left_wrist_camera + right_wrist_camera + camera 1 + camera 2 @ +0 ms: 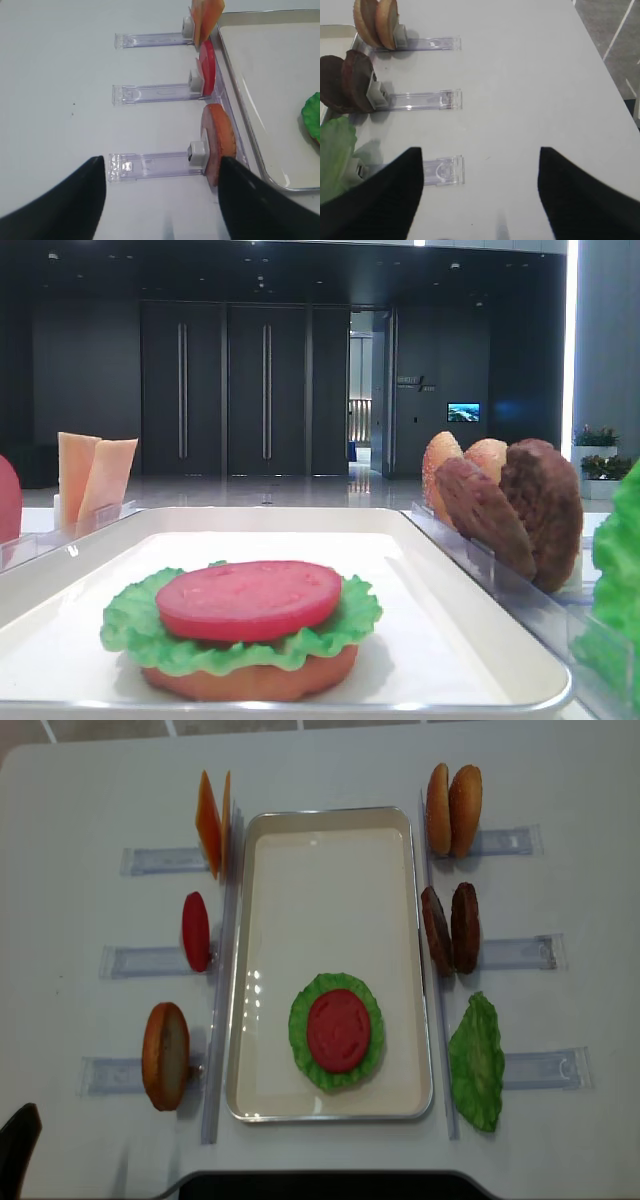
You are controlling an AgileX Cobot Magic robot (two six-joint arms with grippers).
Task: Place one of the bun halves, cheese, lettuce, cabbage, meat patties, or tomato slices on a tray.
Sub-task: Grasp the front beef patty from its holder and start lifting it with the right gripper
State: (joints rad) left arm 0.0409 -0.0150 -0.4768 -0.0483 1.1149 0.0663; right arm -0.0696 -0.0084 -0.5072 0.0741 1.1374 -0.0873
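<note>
The white tray (330, 890) holds a stack near its front: a flat bun base (250, 680), a green lettuce (300, 1030) leaf and a red tomato slice (338, 1028) on top. Right of the tray stand two bun halves (453, 810), two meat patties (450, 928) and another lettuce leaf (477, 1062). On its left stand cheese (212, 823), a tomato slice (196, 930) and a bun half (165, 1055). My left gripper (161, 165) is open and empty over the table beside that bun half (220, 142). My right gripper (480, 152) hangs open and empty, right of the lettuce (335, 155).
Clear plastic holders (150, 860) lie on the white table at both sides of the tray, one behind each upright piece (425, 100). One black finger (18, 1155) of the left gripper shows at the table's front left corner. The table's right edge (605, 60) is near.
</note>
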